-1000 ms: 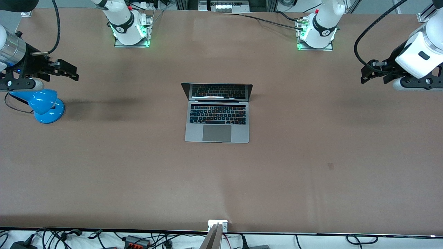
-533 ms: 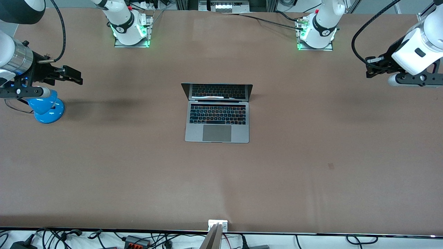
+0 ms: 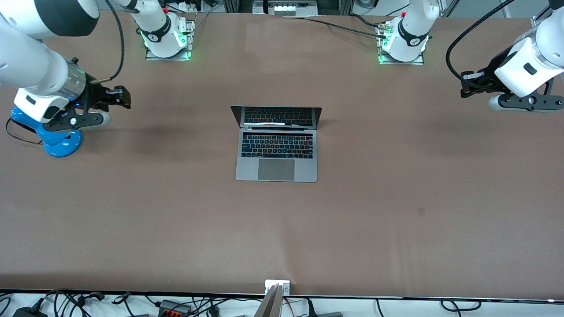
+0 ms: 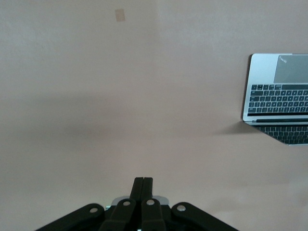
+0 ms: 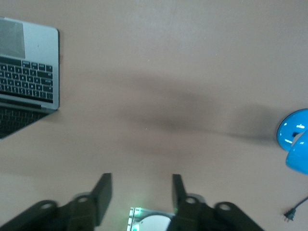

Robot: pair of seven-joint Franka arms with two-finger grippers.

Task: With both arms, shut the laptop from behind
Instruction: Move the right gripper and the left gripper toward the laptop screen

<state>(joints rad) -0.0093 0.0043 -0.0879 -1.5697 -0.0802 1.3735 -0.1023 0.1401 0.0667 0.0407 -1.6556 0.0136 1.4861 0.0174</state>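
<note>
The laptop (image 3: 276, 143) is seen open at the middle of the bench (image 3: 396, 185), its hinge running between the arms' ends. The left claw (image 4: 143, 185), pressed shut, and the right claw (image 5: 141, 192), fingers parted and empty, are held over opposite bench ends, about equally far away.

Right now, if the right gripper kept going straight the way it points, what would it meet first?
That can't be told for sure: the right gripper is over bare table, with the laptop off to the side; its exact height and how steeply it points are unclear.
</note>
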